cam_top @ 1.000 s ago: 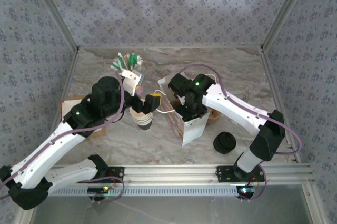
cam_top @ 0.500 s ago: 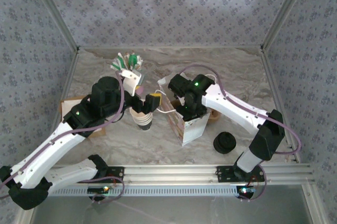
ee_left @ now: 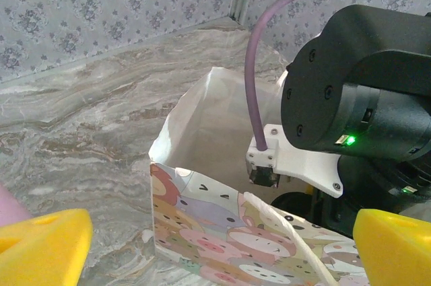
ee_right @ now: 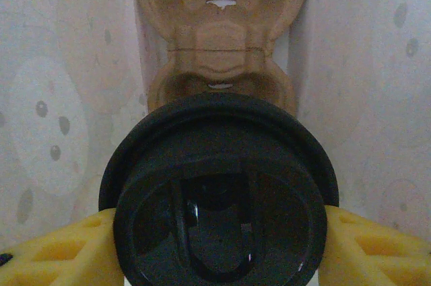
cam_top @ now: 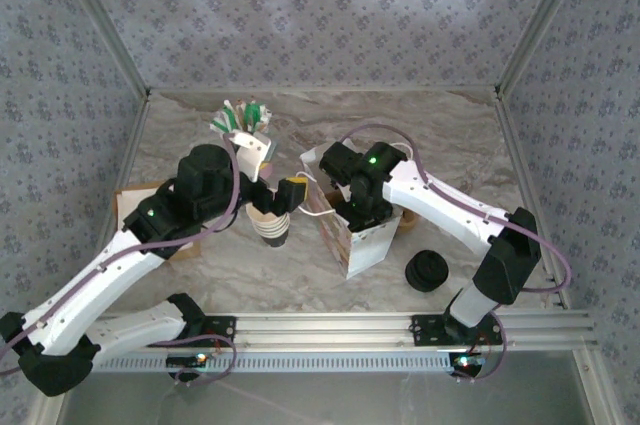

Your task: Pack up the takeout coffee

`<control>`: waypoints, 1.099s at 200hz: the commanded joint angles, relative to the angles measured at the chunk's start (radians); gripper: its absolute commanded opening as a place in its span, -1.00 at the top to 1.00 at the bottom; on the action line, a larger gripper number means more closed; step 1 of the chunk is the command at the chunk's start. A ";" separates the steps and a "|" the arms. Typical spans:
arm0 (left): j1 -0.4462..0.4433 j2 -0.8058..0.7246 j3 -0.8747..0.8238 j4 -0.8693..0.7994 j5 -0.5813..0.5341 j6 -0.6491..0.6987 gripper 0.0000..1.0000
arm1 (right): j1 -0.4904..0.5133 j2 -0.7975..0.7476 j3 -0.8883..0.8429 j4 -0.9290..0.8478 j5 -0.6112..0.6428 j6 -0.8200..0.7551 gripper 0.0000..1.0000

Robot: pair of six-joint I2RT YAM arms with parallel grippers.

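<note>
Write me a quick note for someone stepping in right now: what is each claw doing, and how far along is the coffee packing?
Left gripper: open, empty, facing the mouth of the paper bag.
Right gripper: shut on the takeout coffee, reaching down inside the bag.
Coffee: lidded, inside the bag, over the cardboard cup carrier at the bottom. I cannot tell if it is seated.
Done: cup lidded and in the bag.
Left: seat it in the carrier, release, withdraw the right arm.

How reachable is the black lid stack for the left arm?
Probably not directly: the lid stack lies beyond the paper bag, and the right arm reaches into that bag, both between it and the left gripper.
</note>
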State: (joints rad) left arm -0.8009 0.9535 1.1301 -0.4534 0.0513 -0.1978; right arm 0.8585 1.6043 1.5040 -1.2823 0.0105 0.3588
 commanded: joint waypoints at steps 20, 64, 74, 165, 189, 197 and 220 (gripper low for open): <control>-0.006 -0.001 0.036 0.011 0.005 0.019 -0.99 | -0.011 0.019 -0.003 -0.038 -0.010 0.000 -0.27; -0.006 0.001 0.036 0.013 0.006 0.020 -0.99 | -0.012 0.022 -0.001 -0.039 -0.013 0.000 -0.27; -0.006 0.003 0.035 0.013 0.007 0.020 -0.99 | -0.012 0.023 -0.003 -0.036 -0.012 0.000 -0.27; -0.006 0.004 0.037 0.012 0.007 0.021 -0.99 | -0.023 0.031 -0.034 0.005 -0.032 -0.004 -0.27; -0.007 0.008 0.040 0.014 0.008 0.024 -0.99 | -0.024 0.034 -0.033 0.004 -0.033 -0.007 -0.27; -0.006 0.009 0.042 0.013 0.009 0.024 -0.99 | -0.025 0.035 -0.031 0.004 -0.035 -0.007 -0.27; -0.006 0.010 0.043 0.013 0.010 0.026 -0.99 | -0.024 0.039 -0.027 0.000 -0.037 -0.009 -0.27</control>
State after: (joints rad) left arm -0.8009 0.9585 1.1305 -0.4530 0.0521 -0.1905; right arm 0.8398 1.6321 1.4769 -1.2663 -0.0128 0.3584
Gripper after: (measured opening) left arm 0.994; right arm 0.636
